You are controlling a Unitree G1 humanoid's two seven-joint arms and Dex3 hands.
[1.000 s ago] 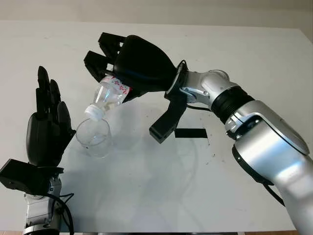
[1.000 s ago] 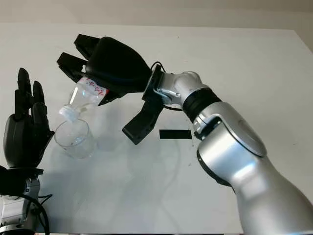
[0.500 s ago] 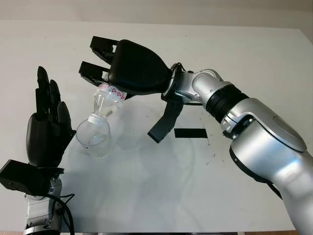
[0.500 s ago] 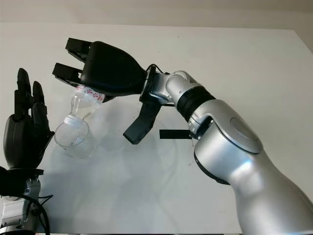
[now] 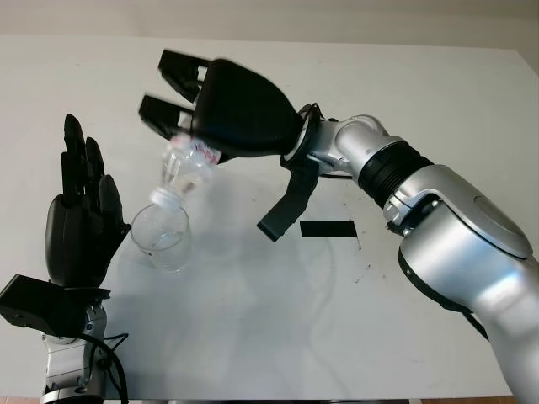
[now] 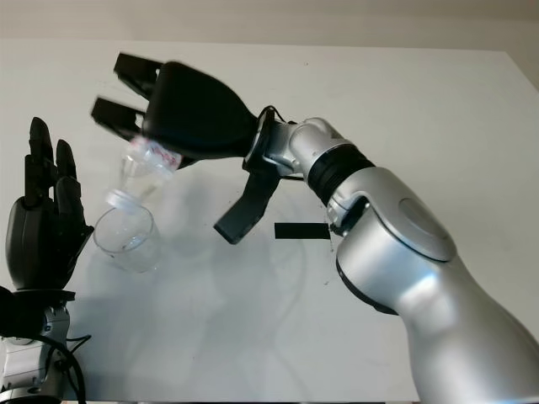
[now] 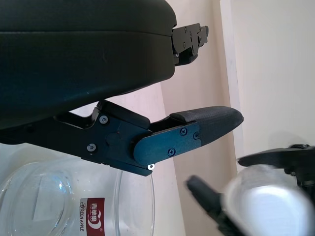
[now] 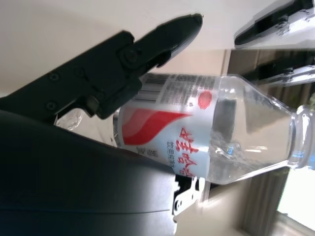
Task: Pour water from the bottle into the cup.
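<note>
**Clear plastic, matt black shells, brushed silver**

Bottle (image 5: 187, 165): clear, glossy plastic, thin-walled, with a smooth printed red-and-white label. Cup (image 5: 162, 237): transparent, shiny, smooth-sided. Right hand (image 5: 226, 114) and left hand (image 5: 77, 225): black plastic shells, matt to faintly satin, with small metal screws at the joints. Forearm (image 5: 459, 244): smooth silver casing with a soft sheen. Table (image 5: 438, 93): white, matt, lightly scuffed. Tape strip (image 5: 328, 228): flat, black, dull.
</note>
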